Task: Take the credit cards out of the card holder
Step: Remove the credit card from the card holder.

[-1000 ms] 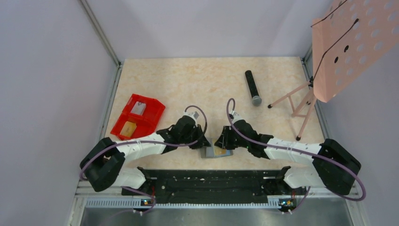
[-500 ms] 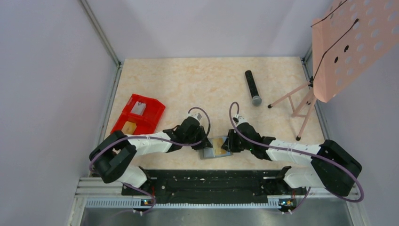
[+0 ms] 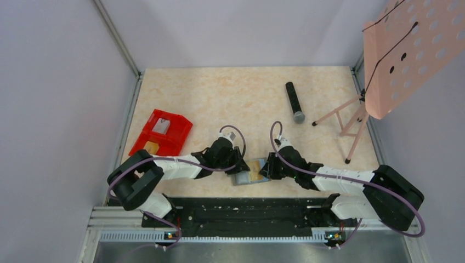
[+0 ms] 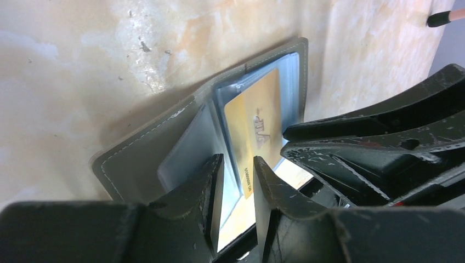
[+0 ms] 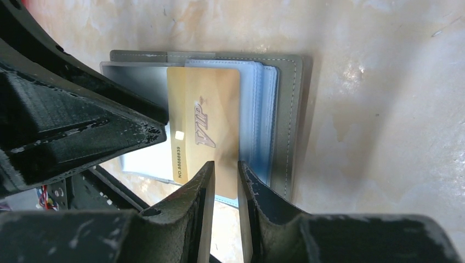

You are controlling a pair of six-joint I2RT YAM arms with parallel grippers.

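Note:
The grey card holder (image 3: 241, 178) lies open near the table's front edge, between both grippers. A gold VIP card (image 3: 255, 169) sits on its pale sleeves. In the left wrist view my left gripper (image 4: 237, 164) is almost shut, with a pale inner sleeve of the holder (image 4: 148, 159) running between the jaws beside the gold card (image 4: 257, 120). In the right wrist view my right gripper (image 5: 225, 167) is almost shut, its tips over the near end of the gold card (image 5: 203, 109), which lies within the holder (image 5: 285, 120).
A red two-compartment bin (image 3: 160, 136) with cards in it stands at the left. A black microphone (image 3: 294, 102) lies at the back. A pink stand (image 3: 351, 118) is at the right. The black rail (image 3: 247, 208) runs just below the holder.
Both grippers have closed in on the holder from either side. The holder is still open and the gold card still shows face up.

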